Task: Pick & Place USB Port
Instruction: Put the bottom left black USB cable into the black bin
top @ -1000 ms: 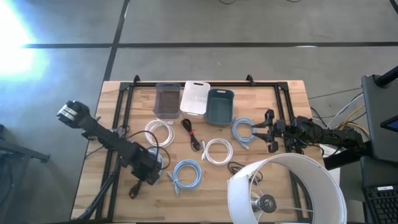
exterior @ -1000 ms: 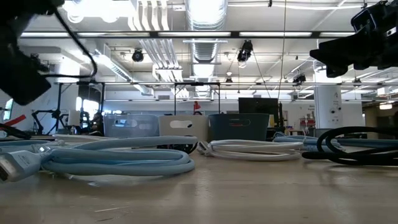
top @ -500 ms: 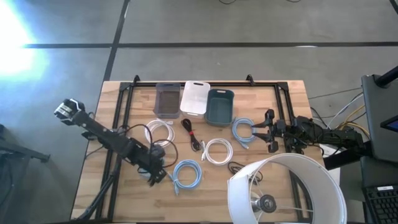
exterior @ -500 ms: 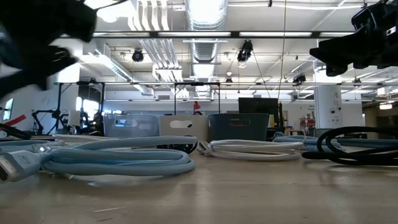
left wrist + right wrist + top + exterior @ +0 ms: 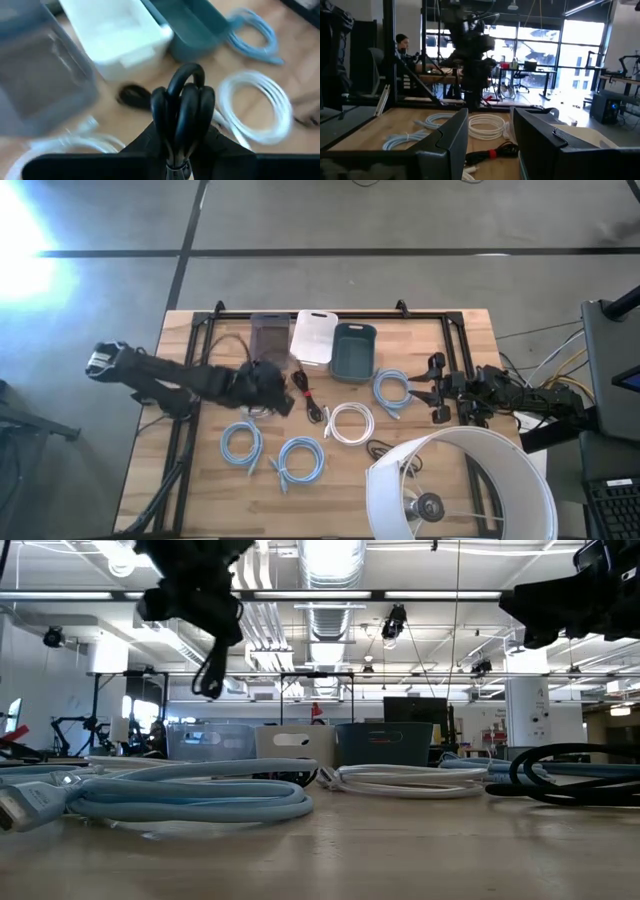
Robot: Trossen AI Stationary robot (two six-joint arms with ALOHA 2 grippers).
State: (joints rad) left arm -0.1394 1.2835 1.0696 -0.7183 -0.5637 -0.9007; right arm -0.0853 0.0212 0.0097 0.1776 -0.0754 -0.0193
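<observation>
Swung from the desk's (image 5: 180,500) near left edge toward the bins; left gripper (image 5: 268,388) clamping a black cable bundle (image 5: 184,112). Hanging just short of the grey bin (image 5: 268,341), nearest; right gripper (image 5: 432,390) parked with fingers apart

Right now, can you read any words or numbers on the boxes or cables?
No words or numbers can be read anywhere.
Grey bin: a handle hole in its front; any marking there is too blurred to read.
Teal bin: any marking on its front is too small to read.
White bin: no label that shows.
Black cable bundle held in the left claw: no markings visible.
</observation>
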